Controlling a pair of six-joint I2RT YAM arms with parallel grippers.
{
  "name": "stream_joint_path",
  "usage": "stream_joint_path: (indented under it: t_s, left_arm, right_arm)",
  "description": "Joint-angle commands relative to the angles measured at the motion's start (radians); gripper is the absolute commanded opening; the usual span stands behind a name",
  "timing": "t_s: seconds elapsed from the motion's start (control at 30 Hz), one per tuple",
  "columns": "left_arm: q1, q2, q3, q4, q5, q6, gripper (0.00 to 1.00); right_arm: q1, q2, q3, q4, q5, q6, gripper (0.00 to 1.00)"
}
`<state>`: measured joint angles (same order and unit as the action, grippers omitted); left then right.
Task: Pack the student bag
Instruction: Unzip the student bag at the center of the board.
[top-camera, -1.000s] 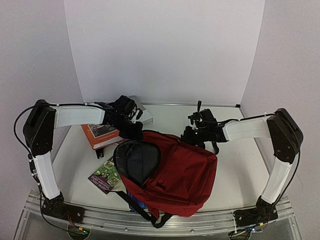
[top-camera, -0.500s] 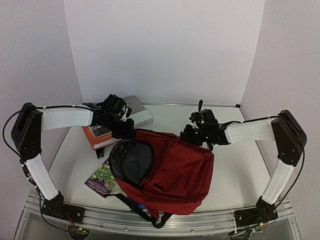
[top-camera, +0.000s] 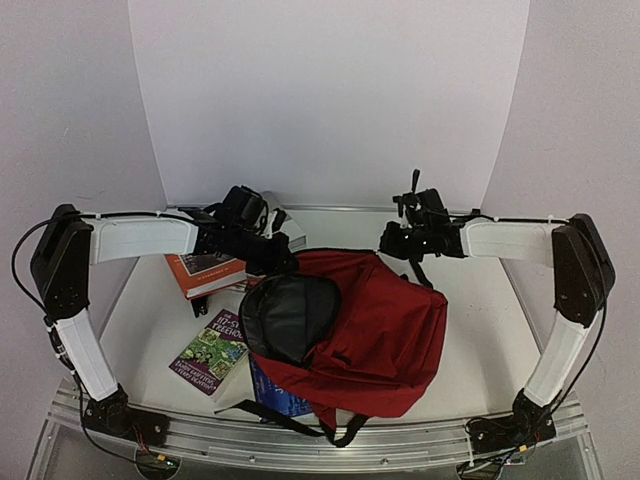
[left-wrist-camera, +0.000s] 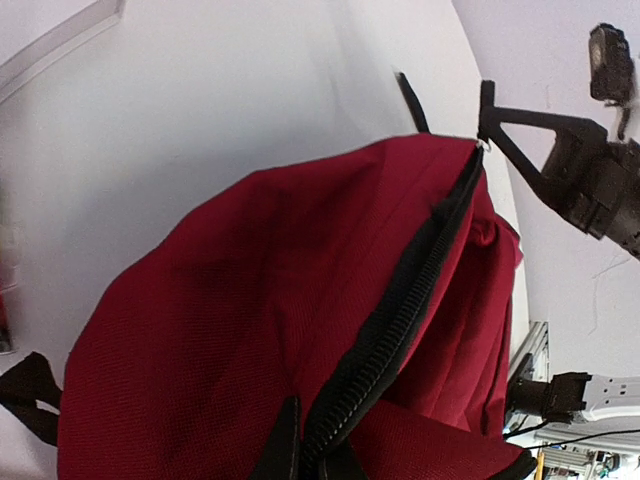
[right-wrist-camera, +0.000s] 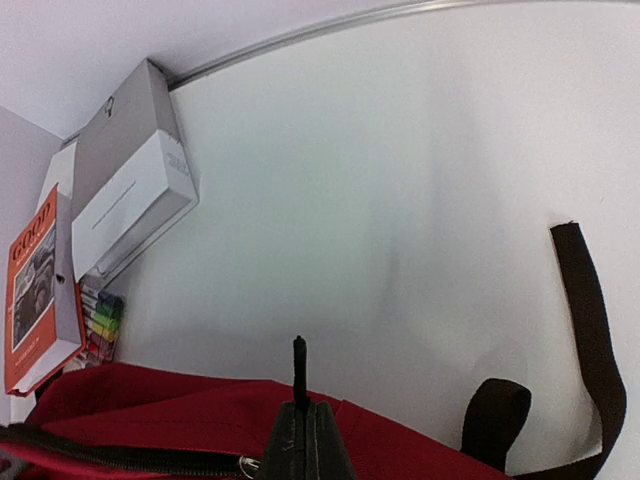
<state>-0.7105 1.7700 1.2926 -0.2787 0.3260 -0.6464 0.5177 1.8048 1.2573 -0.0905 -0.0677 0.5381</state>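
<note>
The student bag (top-camera: 375, 320), a red backpack, lies in the middle of the table with its mouth (top-camera: 285, 315) gaping toward the left and showing dark lining. My left gripper (top-camera: 272, 258) is shut on the bag's rim. In the left wrist view its fingers (left-wrist-camera: 275, 450) pinch red fabric beside the black zipper (left-wrist-camera: 410, 300). My right gripper (top-camera: 396, 243) is shut at the bag's far top edge. In the right wrist view the gripper (right-wrist-camera: 308, 430) pinches the red fabric (right-wrist-camera: 170, 415) at the zipper edge.
An orange book (top-camera: 205, 272) and a grey-and-white book (top-camera: 292, 232) lie at the back left, with a pack of markers (right-wrist-camera: 100, 320) between them. A green-and-purple book (top-camera: 215, 340) lies left of the bag; a blue one (top-camera: 275, 398) peeks from under it. Black straps (right-wrist-camera: 590, 340) trail out.
Both arms have dragged the bag to the right and toward the back. The green-and-purple book is more uncovered and the blue book now shows. Both grips are unchanged.
</note>
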Motion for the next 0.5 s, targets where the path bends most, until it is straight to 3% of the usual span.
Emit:
stream_joint_path:
  t_s: [0.0, 0.27, 0.37, 0.4, 0.47]
  left_arm:
    - [-0.054, 0.029, 0.056, 0.018, -0.053, -0.072, 0.0]
    - [-0.061, 0.044, 0.042, -0.007, -0.162, -0.098, 0.0]
    - [-0.034, 0.04, 0.034, -0.018, -0.161, -0.097, 0.07]
    - [-0.024, 0.038, 0.031, -0.021, -0.157, -0.098, 0.13]
    - [-0.009, 0.024, 0.022, -0.029, -0.154, -0.095, 0.37]
  right_arm:
    - [-0.09, 0.069, 0.124, -0.083, 0.104, -0.158, 0.0]
    - [-0.094, 0.171, 0.282, -0.132, -0.016, -0.221, 0.03]
    - [-0.093, 0.144, 0.284, -0.134, -0.096, -0.234, 0.21]
    - [-0.094, 0.129, 0.281, -0.139, -0.116, -0.226, 0.29]
    - [-0.094, 0.092, 0.262, -0.15, -0.171, -0.215, 0.52]
